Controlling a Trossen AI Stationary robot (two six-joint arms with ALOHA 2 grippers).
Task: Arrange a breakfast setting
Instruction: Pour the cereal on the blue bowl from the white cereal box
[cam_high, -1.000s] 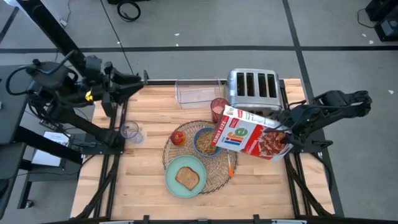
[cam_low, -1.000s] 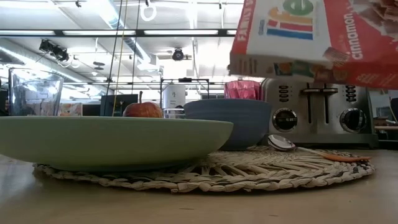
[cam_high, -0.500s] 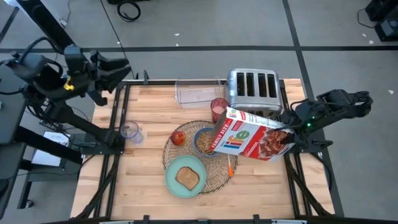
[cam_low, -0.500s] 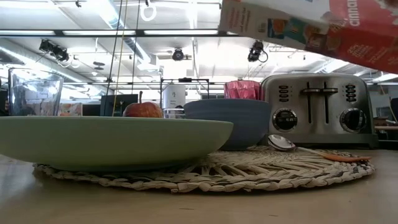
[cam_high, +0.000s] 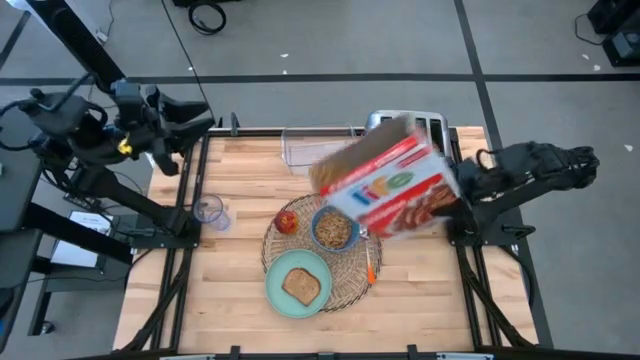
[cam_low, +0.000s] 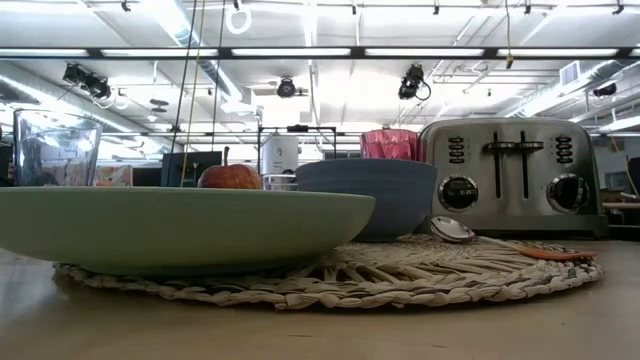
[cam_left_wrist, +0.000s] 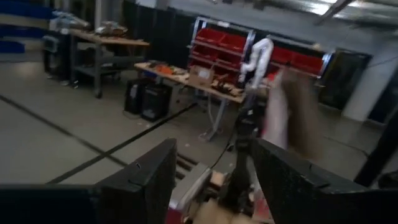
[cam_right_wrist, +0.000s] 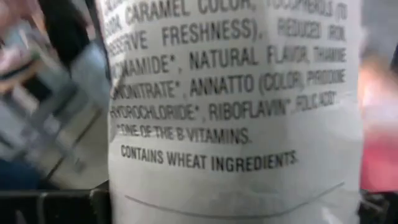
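Presently, the cereal box (cam_high: 385, 190) was grasped by the right gripper (cam_high: 462, 192), long axis slanted above the bowl (cam_high: 334, 229); the left gripper (cam_left_wrist: 211, 180) was held apart, far beyond the bowl.

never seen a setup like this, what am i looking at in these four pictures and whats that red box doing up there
Two dark robot arms work at a wooden table. One camera looks straight down, one sits at table height, and one rides on each wrist.

On the round woven wicker placemat sit a blue bowl of cereal, a mint-green plate with a toast slice, and a red apple. A chrome four-slot toaster stands behind.

The right pincer holds the red cereal box above the table; its wrist camera sees the box's ingredient print. The left pincer waits open, off the table's far left corner.
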